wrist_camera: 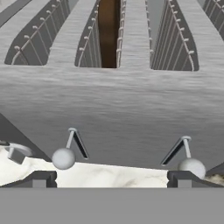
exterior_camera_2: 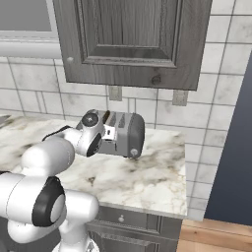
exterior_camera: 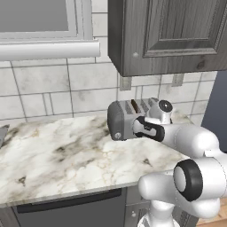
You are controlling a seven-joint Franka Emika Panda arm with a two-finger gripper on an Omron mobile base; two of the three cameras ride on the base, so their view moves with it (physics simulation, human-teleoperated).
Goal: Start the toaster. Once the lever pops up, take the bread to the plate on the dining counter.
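The grey metal toaster stands on the marble worktop against the tiled wall. A dark-brown slice of bread sits upright in one of its slots, also seen as bread from the left base. My gripper is open and hovers close in front of the toaster's side, with nothing between its fingers. Two ball-tipped levers show just above the fingertips. The plate and the dining counter are out of view.
The marble worktop stretches to the left of the toaster. A dark wooden wall cabinet hangs right above the toaster. A window sill runs at the upper left. The worktop ends at the right by a dark wall.
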